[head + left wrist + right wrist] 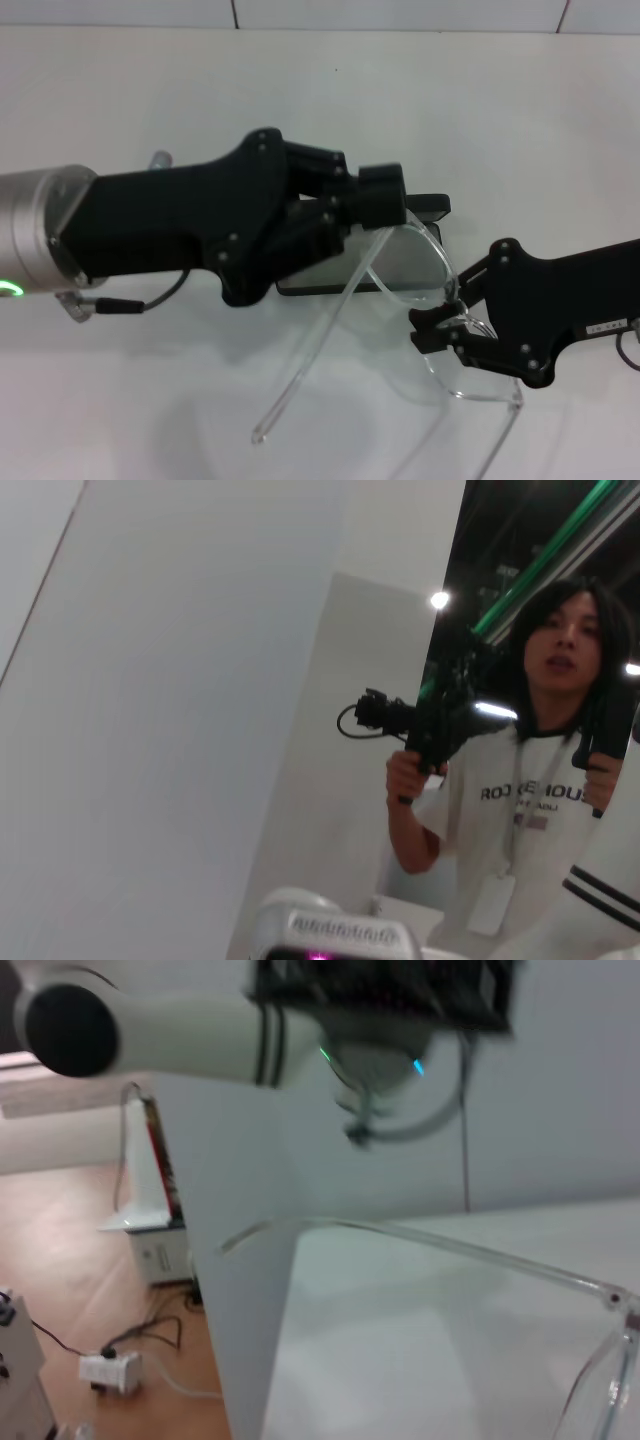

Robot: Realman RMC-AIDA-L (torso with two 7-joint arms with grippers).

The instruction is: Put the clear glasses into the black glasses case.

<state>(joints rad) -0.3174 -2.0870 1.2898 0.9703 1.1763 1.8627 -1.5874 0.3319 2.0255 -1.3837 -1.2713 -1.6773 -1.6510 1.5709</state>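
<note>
The black glasses case (400, 268) lies open at the table's middle, grey lining up, its lid (430, 206) raised at the far side. My left gripper (350, 215) reaches in from the left and covers the case's left end. Just right of the case, my right gripper (447, 318) is shut on the clear glasses (465, 380) near the lens. One clear arm crosses the case's front edge and slants down toward the near left. The right wrist view shows a clear glasses arm (450, 1245) up close. Neither task object shows in the left wrist view.
White table (150, 400) with a tiled wall behind it. A thin cable (160, 295) hangs under my left arm. In the left wrist view a person (540, 780) stands holding hand controllers. The right wrist view shows floor and cables (110, 1360) beyond the table edge.
</note>
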